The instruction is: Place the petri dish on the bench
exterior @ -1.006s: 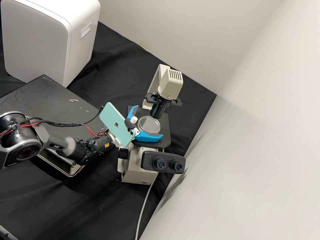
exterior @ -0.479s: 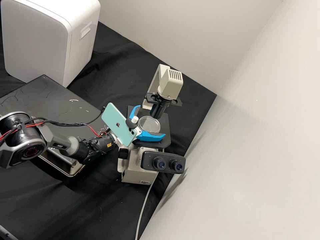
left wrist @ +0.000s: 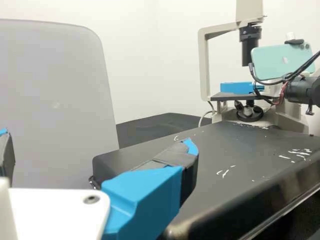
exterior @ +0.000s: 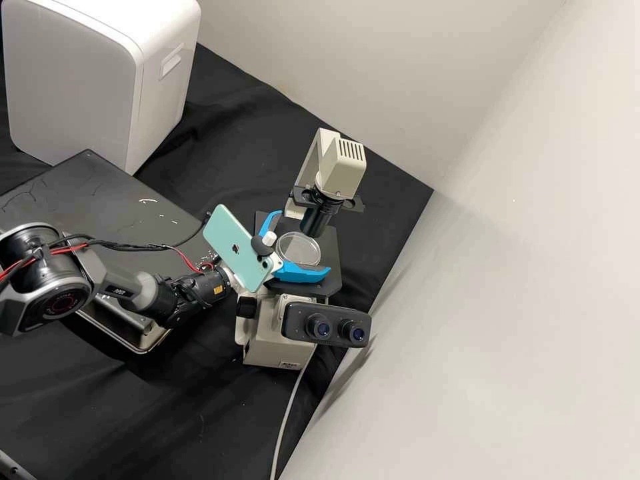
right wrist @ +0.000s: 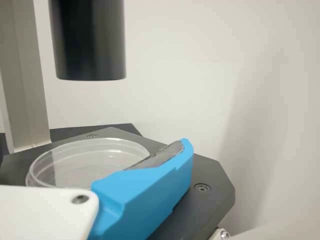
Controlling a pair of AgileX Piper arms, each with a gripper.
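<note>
One clear petri dish (right wrist: pixel 82 159) lies flat on the black stage (exterior: pixel 333 265) of the one microscope (exterior: pixel 277 337), under its dark barrel (right wrist: pixel 87 37). The right gripper (exterior: pixel 300 241) is spread, with one blue finger on each side of the dish; contact cannot be told. The left gripper (left wrist: pixel 95 150), also spread and empty, hangs by a black slab (left wrist: pixel 240 150).

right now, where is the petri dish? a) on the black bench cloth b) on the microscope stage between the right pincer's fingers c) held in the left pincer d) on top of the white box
b: the petri dish lies on the microscope stage under the black lens tube, with the right pincer holding a blue finger on either side of it.
</note>
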